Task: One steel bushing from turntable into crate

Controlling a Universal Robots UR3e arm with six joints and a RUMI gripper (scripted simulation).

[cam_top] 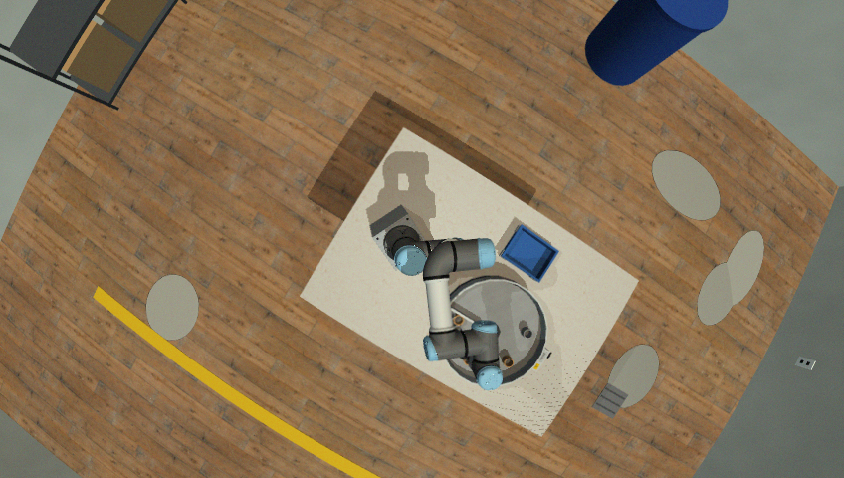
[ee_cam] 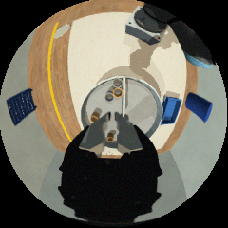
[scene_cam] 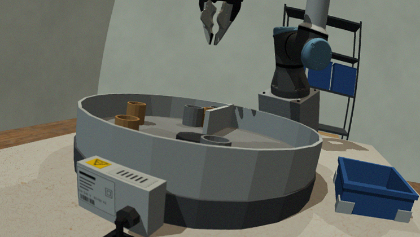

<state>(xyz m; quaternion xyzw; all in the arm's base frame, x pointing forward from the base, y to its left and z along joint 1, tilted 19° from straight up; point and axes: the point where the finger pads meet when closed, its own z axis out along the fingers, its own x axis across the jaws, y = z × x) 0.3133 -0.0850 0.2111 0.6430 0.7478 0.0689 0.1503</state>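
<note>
My gripper [scene_cam: 212,43] [ee_cam: 112,112] is shut, with only a narrow gap between its tips and nothing held. It hangs high above the turntable [scene_cam: 228,172] [ee_cam: 140,101]. A grey steel bushing [cam_top: 524,330] [scene_cam: 215,140] stands inside near the wall on the control box side. Another steel bushing [scene_cam: 192,115] [ee_cam: 109,97] and a third [ee_cam: 117,83] stand beside a brass-coloured bushing [cam_top: 458,320] [ee_cam: 118,92] near the divider. Two more brass-coloured bushings, one [scene_cam: 135,114] behind the other [scene_cam: 126,122], stand on the left in the exterior view. The blue crate [cam_top: 528,251] [scene_cam: 374,204] [ee_cam: 170,111] shows no bushing.
A raised divider [scene_cam: 219,119] [ee_cam: 124,97] runs from near the turntable's middle to its wall. A dark hub [scene_cam: 188,136] is at the centre. A control box [scene_cam: 125,191] with a plug stands outside the wall. The crate stands on the table beside the turntable.
</note>
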